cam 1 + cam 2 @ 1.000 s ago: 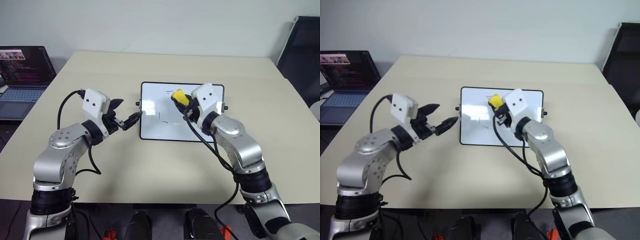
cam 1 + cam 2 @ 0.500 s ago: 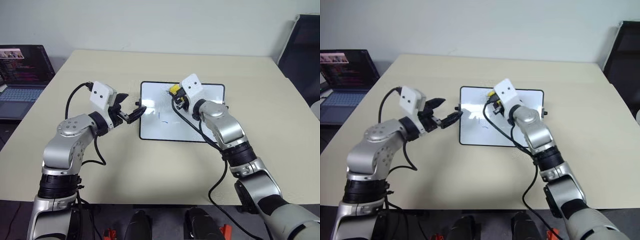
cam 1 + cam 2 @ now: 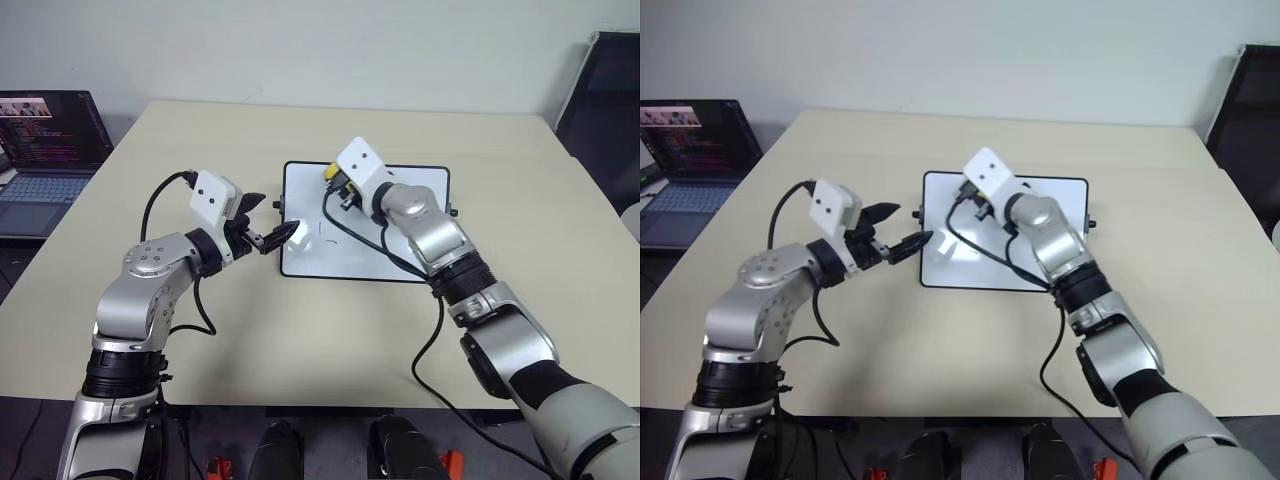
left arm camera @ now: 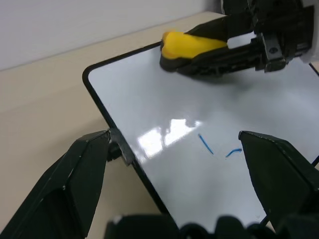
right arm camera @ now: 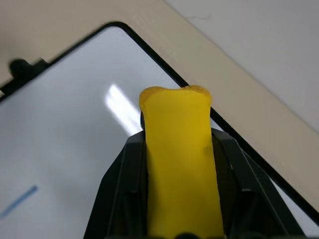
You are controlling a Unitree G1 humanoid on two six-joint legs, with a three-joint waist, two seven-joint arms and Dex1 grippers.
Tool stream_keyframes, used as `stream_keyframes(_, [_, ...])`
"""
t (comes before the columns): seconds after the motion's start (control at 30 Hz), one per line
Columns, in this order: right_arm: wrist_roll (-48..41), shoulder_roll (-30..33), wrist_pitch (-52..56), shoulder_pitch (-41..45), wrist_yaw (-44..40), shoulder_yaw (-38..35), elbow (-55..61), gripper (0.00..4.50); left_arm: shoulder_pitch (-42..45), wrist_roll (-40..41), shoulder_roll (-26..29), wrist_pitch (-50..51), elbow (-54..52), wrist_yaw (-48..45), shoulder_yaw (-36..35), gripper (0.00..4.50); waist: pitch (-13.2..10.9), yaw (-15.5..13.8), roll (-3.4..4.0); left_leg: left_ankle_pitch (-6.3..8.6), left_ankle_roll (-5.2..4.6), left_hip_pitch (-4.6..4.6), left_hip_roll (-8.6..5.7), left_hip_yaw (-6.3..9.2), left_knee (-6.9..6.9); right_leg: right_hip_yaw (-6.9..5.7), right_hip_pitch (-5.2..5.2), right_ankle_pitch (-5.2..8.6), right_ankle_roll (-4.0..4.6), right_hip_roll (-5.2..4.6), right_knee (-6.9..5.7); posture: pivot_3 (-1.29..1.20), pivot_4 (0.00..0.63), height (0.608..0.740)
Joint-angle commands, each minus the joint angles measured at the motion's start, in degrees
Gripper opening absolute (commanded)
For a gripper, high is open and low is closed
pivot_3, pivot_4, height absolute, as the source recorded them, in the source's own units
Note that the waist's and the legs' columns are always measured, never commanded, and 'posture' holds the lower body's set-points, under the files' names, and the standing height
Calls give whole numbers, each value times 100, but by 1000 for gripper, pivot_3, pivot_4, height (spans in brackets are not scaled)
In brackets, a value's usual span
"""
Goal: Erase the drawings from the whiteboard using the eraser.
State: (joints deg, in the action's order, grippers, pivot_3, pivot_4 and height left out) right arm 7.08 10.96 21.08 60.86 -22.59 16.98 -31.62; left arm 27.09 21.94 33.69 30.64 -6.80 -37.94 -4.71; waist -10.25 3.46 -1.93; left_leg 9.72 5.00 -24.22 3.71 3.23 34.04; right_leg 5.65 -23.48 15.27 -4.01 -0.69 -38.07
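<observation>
Right gripper point(image 4: 199, 55) is clamped on the small yellow block eraser point(image 5: 180, 164), holding it over the far left corner of the glossy white black-framed whiteboard point(image 3: 400, 250). Two short blue pen drawings point(image 4: 205, 144) lie near its left edge. Left gripper point(image 3: 272, 224), jaws spread and empty, straddles that edge on the beige table point(image 3: 300, 330).

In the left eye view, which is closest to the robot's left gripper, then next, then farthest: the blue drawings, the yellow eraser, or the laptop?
1. The drawings: blue strokes on the whiteboard, just past the left gripper.
2. The eraser: near the board's far edge, clamped in the right gripper.
3. The laptop: off the table's left side, farthest by a lot.
</observation>
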Motion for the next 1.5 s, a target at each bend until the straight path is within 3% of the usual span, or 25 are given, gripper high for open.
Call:
stream_keyframes(0.03, [381, 454, 118, -291, -285, 179, 162, 1320, 37, -25, -12, -140, -58, -4, -67, 4500, 1, -16, -1, 0, 0, 2, 0, 0, 0, 0, 2, 4, -7, 0, 0, 0, 150, 740])
stream_keyframes(0.27, [550, 662, 332, -567, -535, 260, 756, 1318, 82, -37, -73, -146, -34, -43, -35, 4500, 1, -20, -2, -1, -1, 30, 0, 0, 1, 2, 24, 4, -7, 0, -3, 0, 150, 740])
stream_keyframes(0.6, [608, -260, 133, -199, -580, 454, 286, 1318, 76, -66, -145, -127, -134, -60, 49, 4500, 1, 115, -1, -3, -4, 31, 3, 0, 0, 4, 22, 0, -7, 4, -6, 0, 150, 740])
stream_keyframes(0.77, [691, -152, -151, 19, -141, 218, -127, 1317, 16, -55, -142, -107, -222, -32, 35, 4500, 1, 132, -1, -3, -4, 30, 2, 1, 0, 5, 22, -1, -8, 4, -5, 0, 150, 740])
stream_keyframes(0.93, [551, -150, -91, 66, -460, 275, -246, 1317, -4, -53, -175, -101, -265, -16, 69, 4500, 1, 117, -1, -4, -5, 30, 2, 3, 1, 4, 23, -2, -7, 4, -5, 0, 150, 740])
stream_keyframes(1.07, [586, -185, -260, 159, -249, 192, -363, 1317, 10, -63, -182, -110, -252, -42, 89, 4500, 1, 121, -1, -4, -5, 30, 2, 3, 0, 4, 23, -2, -8, 5, -5, 0, 150, 740])
stream_keyframes(1.27, [594, -73, 74, -243, -1121, 589, 132, 1317, 15, -67, -190, -116, -241, -53, 96, 4500, 1, 123, -1, -4, -5, 31, 2, 3, 0, 4, 23, -2, -8, 5, -4, 0, 150, 740])
stream_keyframes(1.5, [514, 42, 260, -409, -993, 268, 597, 1317, -57, -67, -150, -110, -232, -47, 34, 4500, 1, 112, -1, -4, -5, 30, 2, 4, 0, 4, 23, -3, -8, 6, -5, 0, 150, 740])
